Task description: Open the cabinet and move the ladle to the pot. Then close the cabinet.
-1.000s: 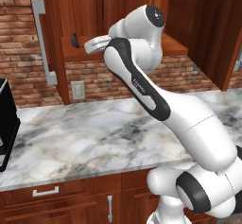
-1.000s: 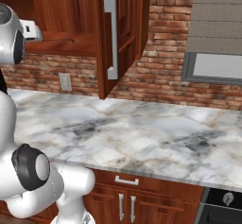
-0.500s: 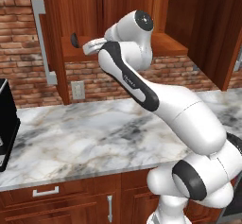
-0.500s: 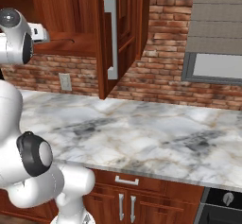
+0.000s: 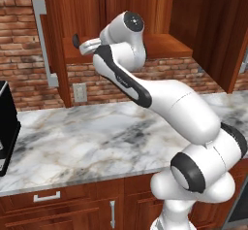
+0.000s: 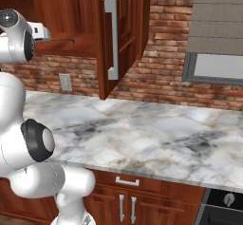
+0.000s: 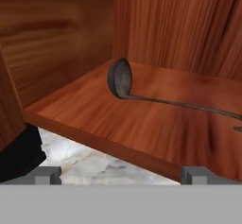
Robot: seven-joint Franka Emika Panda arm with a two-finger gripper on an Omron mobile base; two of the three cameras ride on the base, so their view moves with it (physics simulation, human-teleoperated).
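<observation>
Hand view looks onto the floor shelf of the cabinet (image 7: pixel 156 119) — smooth reddish-brown wood with a fine straight grain, boxed in by panelled walls at the back and one side. On that shelf lies the ladle (image 7: pixel 124 80), dull dark-grey metal, its round bowl tipped up on its edge near the back corner and its thin handle running along the shelf toward the side edge of the picture. The gripper (image 7: pixel 120 173) hovers just outside the shelf's front edge, its two square grey fingertips (image 7: pixel 45 175) spread wide with nothing between them; the ladle sits ahead of them, apart. Left base view shows the white arm reaching up to the open cabinet above a veined grey-white marble worktop (image 5: pixel 87 137) — both doors swung out, long silver bar handles (image 6: pixel 112 39) upright.
</observation>
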